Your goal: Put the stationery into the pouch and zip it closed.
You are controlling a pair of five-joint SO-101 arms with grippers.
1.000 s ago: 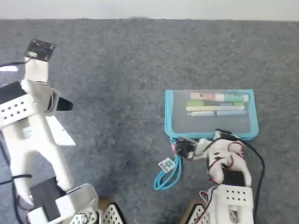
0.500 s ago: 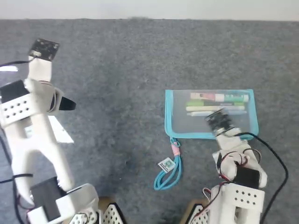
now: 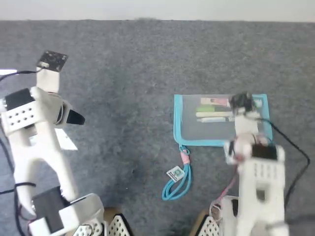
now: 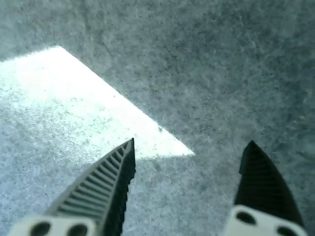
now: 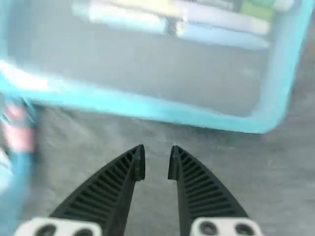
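- Two arms stand at a table covered in grey felt (image 3: pixel 128 73), one at each side.
- Left gripper (image 4: pixel 189 164): jaws spread wide with nothing between them. It hangs over the bare felt, above the corner of a bright patch of light (image 4: pixel 74 103). In the high view this arm is at the far left, well apart from the pouch.
- Blue cord loop (image 3: pixel 176 186): it lies on the felt just in front of the pouch's left front corner. A small white tag (image 3: pixel 174 173) and a pink piece (image 3: pixel 185 156) sit along it.
- Pouch (image 3: pixel 197 132): it lies flat right of centre, clear-faced with a blue border. The pens (image 3: pixel 212 110) lie side by side inside it, near its far edge. I cannot tell whether the zip is fully shut.
- Right gripper (image 5: pixel 156 162): jaws nearly together with only a thin gap, holding nothing. It hovers over the felt just short of the pouch's blue front edge (image 5: pixel 147 110). In the high view this arm reaches over the pouch's right part.
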